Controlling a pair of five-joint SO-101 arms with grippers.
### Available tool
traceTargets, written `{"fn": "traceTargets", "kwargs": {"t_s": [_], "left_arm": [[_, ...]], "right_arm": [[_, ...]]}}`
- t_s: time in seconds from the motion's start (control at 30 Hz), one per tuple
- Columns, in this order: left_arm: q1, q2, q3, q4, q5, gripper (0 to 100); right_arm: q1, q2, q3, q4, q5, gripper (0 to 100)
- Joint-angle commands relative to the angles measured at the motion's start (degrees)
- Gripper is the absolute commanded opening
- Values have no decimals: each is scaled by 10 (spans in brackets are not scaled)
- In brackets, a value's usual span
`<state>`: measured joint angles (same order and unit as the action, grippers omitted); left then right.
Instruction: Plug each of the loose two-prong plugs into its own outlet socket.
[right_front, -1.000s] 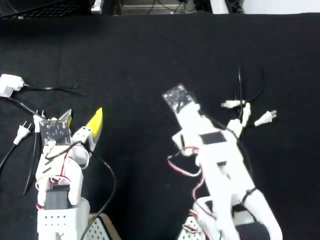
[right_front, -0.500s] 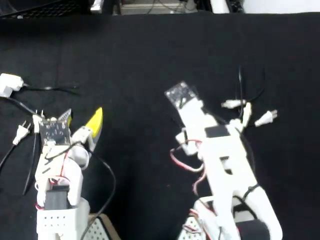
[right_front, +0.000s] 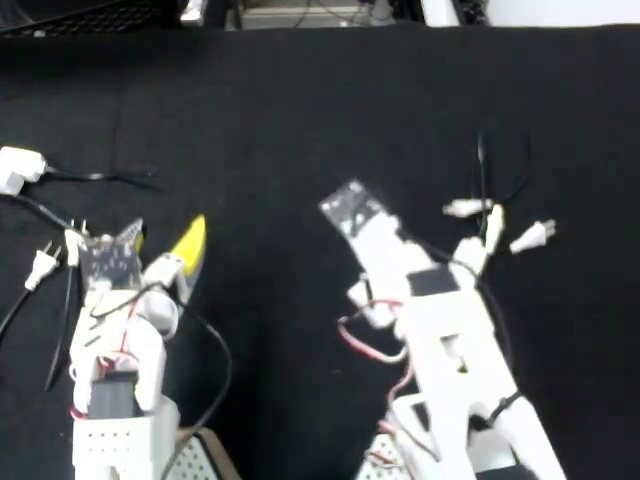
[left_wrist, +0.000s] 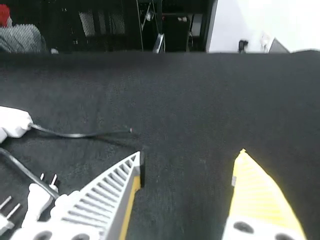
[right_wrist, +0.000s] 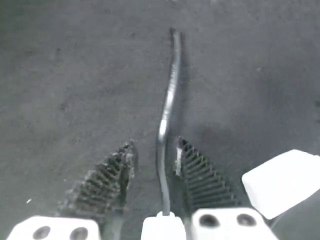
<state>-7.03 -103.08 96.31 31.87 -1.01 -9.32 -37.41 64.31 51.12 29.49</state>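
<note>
Far left on the black surface (right_front: 280, 110), a white cabled block (right_front: 18, 168) lies above a loose plug (right_front: 42, 265). The left end effector (right_front: 168, 225) stands released, holding nothing. At centre, the right end effector (right_wrist: 155, 145) straddles a dark cord (right_wrist: 170, 90); I cannot tell whether it grips. At right lie a second plug (right_front: 470, 208) and a third plug (right_front: 530, 237).

Far left on the black cloth-covered worktop (right_front: 300, 100): white boxy plastic outlet block (right_front: 18, 168) at the back, small white two-prong plug (right_front: 42, 265) nearer the front, just left of the yellow-and-white left pincer (right_front: 168, 232). Well apart on the right: cluster of white plugs on thin black leads (right_front: 492, 225), just right of the right arm. Lying lengthwise between the fingers of the ribbed right pincer (right_wrist: 154, 150): thin black cable (right_wrist: 167, 100).
</note>
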Motion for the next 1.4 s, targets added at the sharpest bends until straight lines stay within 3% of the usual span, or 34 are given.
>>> {"fn": "traceTargets", "kwargs": {"t_s": [0.0, 0.27, 0.43, 0.73, 1.13, 1.37], "left_arm": [[-2, 29, 13, -28, 2, 297], [-2, 76, 15, -69, 1, 297], [-2, 76, 15, -69, 1, 297], [-2, 76, 15, -70, 1, 297], [-2, 75, 15, -76, 1, 297], [-5, 75, 15, -76, 1, 297]], "right_arm": [[23, -12, 13, -20, 7, 116], [24, -12, 35, -25, 23, 110], [23, -12, 35, -52, 20, 10], [20, -12, 28, -66, 23, 11], [-125, -12, -38, -76, 18, 11], [-149, -3, -150, -94, 18, 11]]}}
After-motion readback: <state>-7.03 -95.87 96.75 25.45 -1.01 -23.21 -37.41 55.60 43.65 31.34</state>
